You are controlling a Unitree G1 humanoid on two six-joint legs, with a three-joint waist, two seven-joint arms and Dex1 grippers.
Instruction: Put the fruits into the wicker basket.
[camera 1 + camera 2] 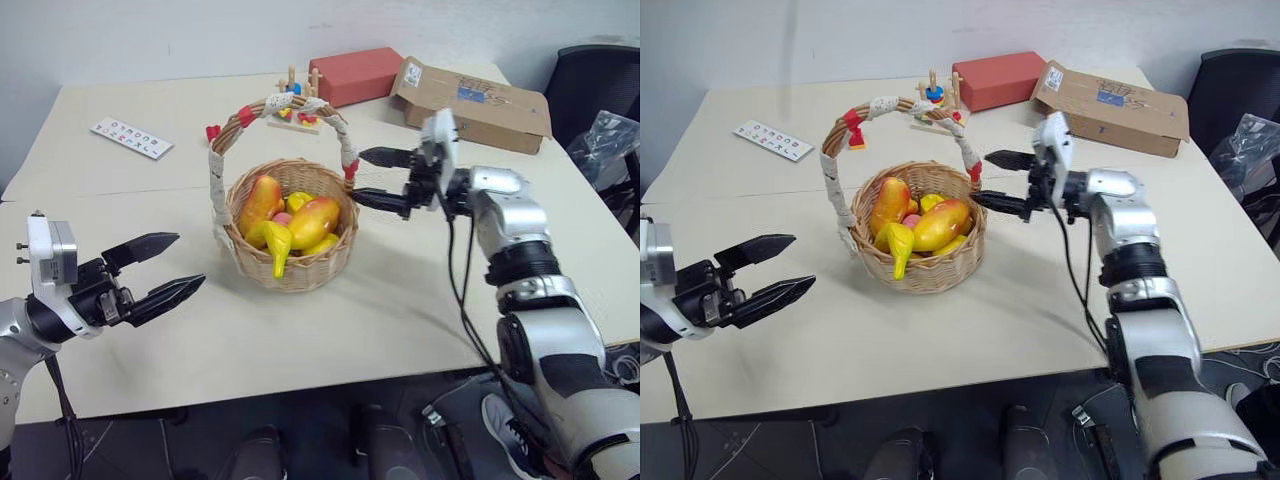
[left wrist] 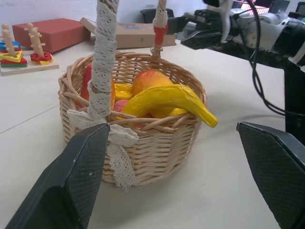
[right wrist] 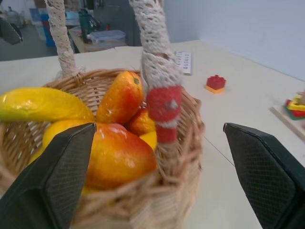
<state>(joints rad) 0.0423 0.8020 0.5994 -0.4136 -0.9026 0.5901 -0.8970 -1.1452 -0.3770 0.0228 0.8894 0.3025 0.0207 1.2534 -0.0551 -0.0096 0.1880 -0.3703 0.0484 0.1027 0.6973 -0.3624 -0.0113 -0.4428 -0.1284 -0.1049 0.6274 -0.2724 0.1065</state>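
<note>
The wicker basket (image 1: 300, 268) stands in the middle of the table with its arched handle (image 1: 222, 160) upright. Inside lie the fruits: a yellow banana (image 1: 276, 243) hanging over the near rim and red-to-yellow mango pieces (image 1: 313, 221). My right gripper (image 1: 368, 178) is open just to the basket's right, level with the rim, fingers pointing at the handle's red tie (image 3: 163, 106). Nothing is between them. At the near left, well apart from the basket, my left gripper (image 1: 165, 268) is open and empty.
At the back stand a red box (image 1: 355, 75), a brown cardboard box (image 1: 475, 105) and a colourful wooden peg toy (image 1: 295, 105). A small red block (image 1: 212, 131) and a white card (image 1: 132, 138) lie at the back left. A black chair (image 1: 600, 80) is at the right.
</note>
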